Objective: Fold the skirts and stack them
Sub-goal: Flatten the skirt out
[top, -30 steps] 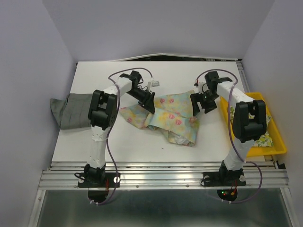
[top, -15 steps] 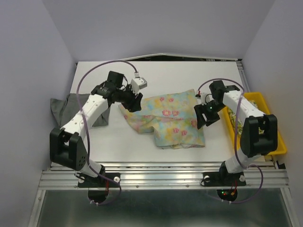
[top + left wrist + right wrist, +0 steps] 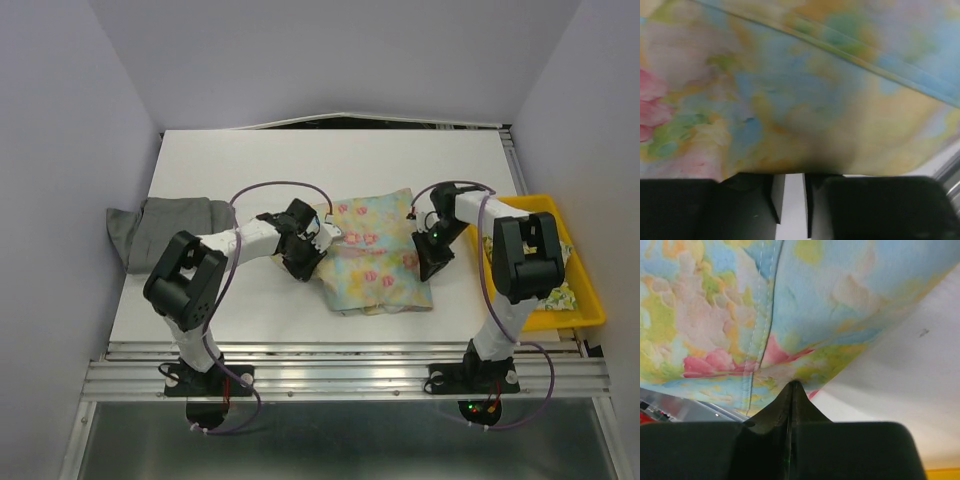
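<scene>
The yellow tray (image 3: 597, 316), right of frame, holds the pale printed skirt (image 3: 561, 294). The right gripper (image 3: 791, 388) pinches the edge of the floral skirt (image 3: 375, 258); the left gripper (image 3: 792, 182) has its fingers slightly apart.

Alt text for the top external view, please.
A partly folded floral skirt lies on a white table, with the left gripper setting its jaws at its left edge and the right gripper at its right edge. A grey skirt lies far left; a yellow tray at right holds printed cloth.
</scene>
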